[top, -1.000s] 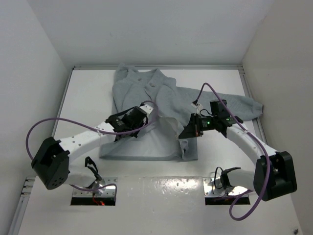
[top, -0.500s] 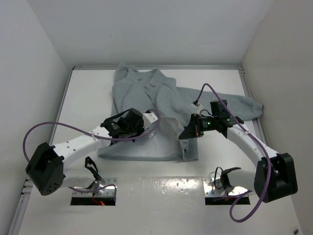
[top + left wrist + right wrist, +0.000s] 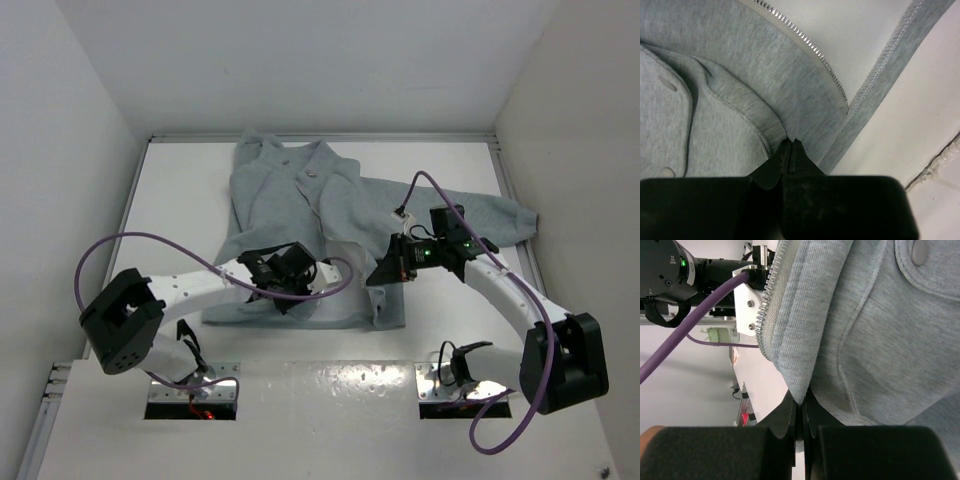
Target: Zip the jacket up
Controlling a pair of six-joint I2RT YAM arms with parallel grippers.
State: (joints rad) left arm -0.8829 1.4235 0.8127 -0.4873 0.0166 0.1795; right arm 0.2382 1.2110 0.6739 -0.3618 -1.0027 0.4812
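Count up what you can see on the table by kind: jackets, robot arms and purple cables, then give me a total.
Grey jacket: 1
Robot arms: 2 (left arm, right arm)
Purple cables: 2 (left cable, right cable)
Total: 5
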